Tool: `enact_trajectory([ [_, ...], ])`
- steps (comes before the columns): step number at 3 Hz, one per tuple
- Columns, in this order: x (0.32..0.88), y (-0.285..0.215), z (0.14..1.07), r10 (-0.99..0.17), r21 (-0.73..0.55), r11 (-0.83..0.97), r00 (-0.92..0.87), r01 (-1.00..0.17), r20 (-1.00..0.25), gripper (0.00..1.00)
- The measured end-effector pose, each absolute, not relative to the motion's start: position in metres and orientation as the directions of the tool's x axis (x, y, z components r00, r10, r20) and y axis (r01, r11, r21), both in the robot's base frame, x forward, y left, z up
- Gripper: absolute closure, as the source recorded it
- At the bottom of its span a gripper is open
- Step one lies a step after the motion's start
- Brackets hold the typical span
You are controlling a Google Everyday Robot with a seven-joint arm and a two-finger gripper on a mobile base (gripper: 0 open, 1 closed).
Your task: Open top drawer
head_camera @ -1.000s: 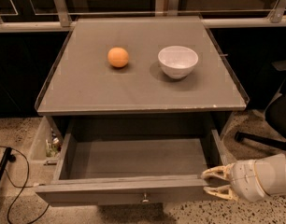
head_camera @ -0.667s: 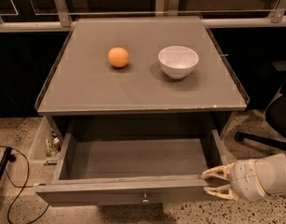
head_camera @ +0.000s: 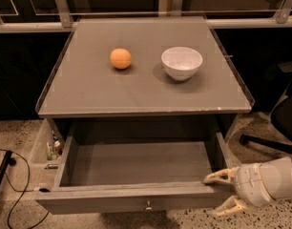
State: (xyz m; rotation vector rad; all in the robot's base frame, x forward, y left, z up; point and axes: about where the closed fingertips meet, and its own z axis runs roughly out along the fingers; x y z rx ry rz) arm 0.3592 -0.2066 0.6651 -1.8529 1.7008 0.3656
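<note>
The top drawer [head_camera: 136, 194] of the grey cabinet stands pulled far out. Its deep grey box is empty inside. A small round metal knob [head_camera: 148, 205] sits at the centre of its flat front panel. My gripper [head_camera: 221, 191] comes in from the lower right, at the drawer's front right corner. Its upper cream finger [head_camera: 217, 177] lies on the top edge of the front panel and its lower finger [head_camera: 228, 206] sits below and in front of the panel, so the jaws stand spread apart around the corner.
An orange ball [head_camera: 120, 58] and a white bowl [head_camera: 182, 63] sit on the cabinet top [head_camera: 136, 94]. A side bin [head_camera: 43, 149] with small items hangs at the left. A black cable [head_camera: 15, 175] lies on the floor at left. A chair base [head_camera: 267, 142] stands at right.
</note>
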Motion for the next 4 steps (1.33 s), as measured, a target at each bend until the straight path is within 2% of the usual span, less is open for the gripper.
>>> enact_trajectory([
  [1,0.368,-0.193,0.646,-0.787,-0.215,0.004,0.129,-0.977,-0.603,0.0],
  [2,0.345,-0.183,0.63,-0.78,-0.203,0.016,0.115,-0.979,-0.615,0.0],
  [3,0.339,-0.183,0.626,-0.78,-0.192,0.015,0.109,-0.981,-0.616,0.19],
  [4,0.339,-0.183,0.632,-0.78,-0.192,0.015,0.109,-0.981,-0.616,0.42],
])
